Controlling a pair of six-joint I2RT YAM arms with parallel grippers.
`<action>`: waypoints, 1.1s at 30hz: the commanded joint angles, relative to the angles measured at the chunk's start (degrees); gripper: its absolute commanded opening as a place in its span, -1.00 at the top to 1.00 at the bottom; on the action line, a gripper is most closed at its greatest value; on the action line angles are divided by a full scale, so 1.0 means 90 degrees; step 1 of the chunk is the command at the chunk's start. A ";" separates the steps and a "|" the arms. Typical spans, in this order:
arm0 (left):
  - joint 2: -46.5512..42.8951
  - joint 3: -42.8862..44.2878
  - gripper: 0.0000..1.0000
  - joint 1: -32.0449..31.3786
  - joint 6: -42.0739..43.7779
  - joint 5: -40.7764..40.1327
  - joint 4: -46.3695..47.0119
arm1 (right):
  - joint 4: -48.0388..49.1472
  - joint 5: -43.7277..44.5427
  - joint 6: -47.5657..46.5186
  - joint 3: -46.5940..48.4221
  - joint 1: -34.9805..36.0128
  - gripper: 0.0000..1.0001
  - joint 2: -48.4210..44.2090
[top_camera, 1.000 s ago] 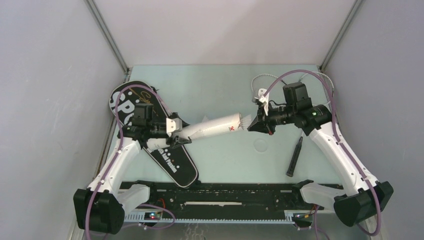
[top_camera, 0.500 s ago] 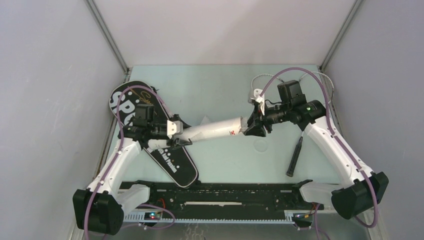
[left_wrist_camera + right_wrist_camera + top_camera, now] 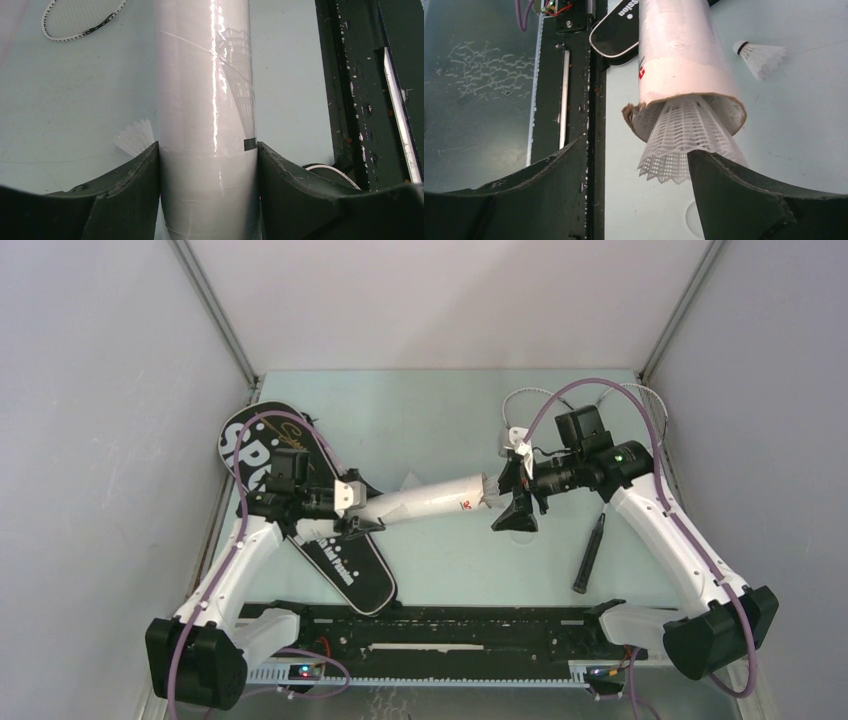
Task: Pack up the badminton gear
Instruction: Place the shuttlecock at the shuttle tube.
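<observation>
The left gripper (image 3: 352,512) is clamping the tube (image 3: 430,498). The right gripper (image 3: 513,502) is gaping around its shuttlecock (image 3: 684,145) (bag (image 3: 262,445): "SPO").

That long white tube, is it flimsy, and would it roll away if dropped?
Probably stiff: the white tube juts straight, gripped partway along by the left claw. Its round, glossy wall would likely roll and slip.
</observation>
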 commanded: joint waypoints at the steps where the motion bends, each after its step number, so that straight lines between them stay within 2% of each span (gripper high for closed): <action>1: -0.0070 0.0306 0.17 0.0016 -0.0039 0.0231 0.0246 | -0.0345 -0.0155 -0.0354 0.0216 0.0024 -0.68 -0.0227; 11: 0.0057 0.0458 0.18 0.0016 -0.0300 0.0513 0.0250 | -0.0115 -0.0172 0.0089 0.0163 0.0383 -0.81 -0.0241; 18: 0.0132 0.0516 0.19 0.0016 -0.0661 0.1064 0.0324 | 0.0837 -0.0046 0.0770 0.0054 0.0603 -0.77 -0.0120; 24: 0.0214 0.0526 0.21 0.0016 -0.0766 0.1047 0.0372 | 0.1024 -0.0099 0.0862 0.0048 0.0832 -0.76 0.0144; 27: 0.0188 0.0522 0.23 0.0016 -0.1081 0.0944 0.0616 | 0.1164 -0.0108 0.0938 -0.0095 0.0969 -0.76 0.0231; 33: 0.0055 0.0322 0.24 0.0015 -0.2325 0.0632 0.1704 | 0.1480 -0.0026 0.1135 -0.0331 0.1176 -0.77 0.0221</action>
